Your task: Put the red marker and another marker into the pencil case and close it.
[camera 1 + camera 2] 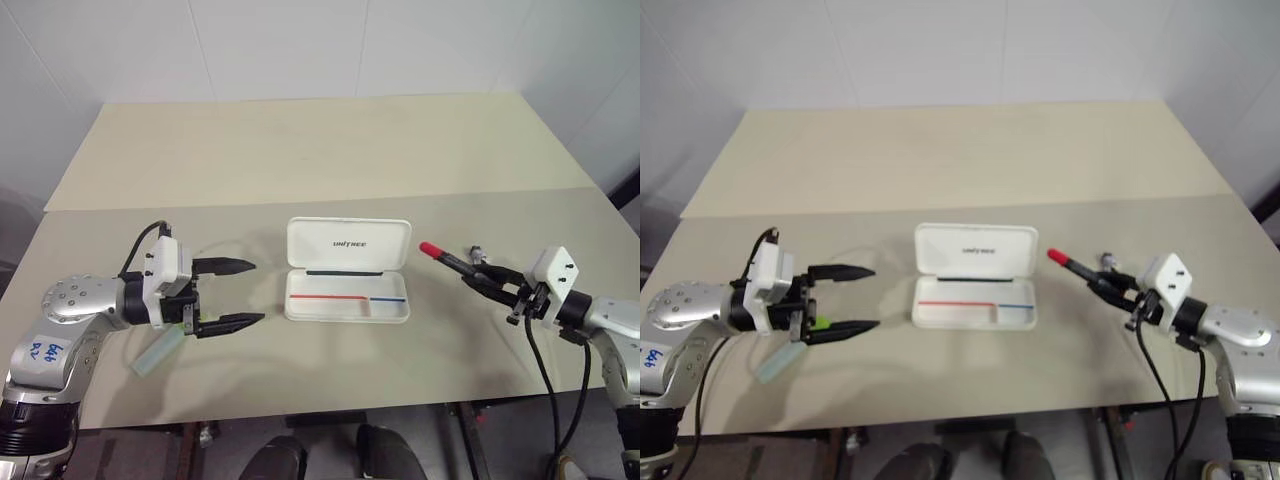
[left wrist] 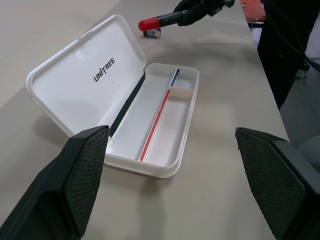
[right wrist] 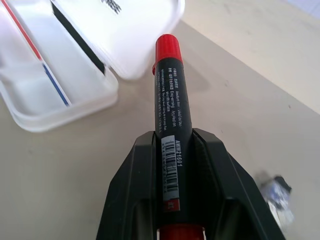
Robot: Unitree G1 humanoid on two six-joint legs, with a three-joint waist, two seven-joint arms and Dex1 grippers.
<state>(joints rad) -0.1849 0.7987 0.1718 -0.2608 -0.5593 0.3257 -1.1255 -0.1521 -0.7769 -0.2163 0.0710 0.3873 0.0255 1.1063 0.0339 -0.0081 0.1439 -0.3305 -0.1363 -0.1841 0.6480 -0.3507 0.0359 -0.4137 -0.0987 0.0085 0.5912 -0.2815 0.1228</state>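
Red marker [image 3: 171, 120] in right gripper [image 1: 478, 277]

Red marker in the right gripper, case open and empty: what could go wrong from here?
1. The right gripper pinches the red marker near its tail, so the long free end might tilt and catch the pencil case rim or divider.
2. The upright lid could get knocked shut.
3. The other marker lies under the open left gripper, awkward to grasp.
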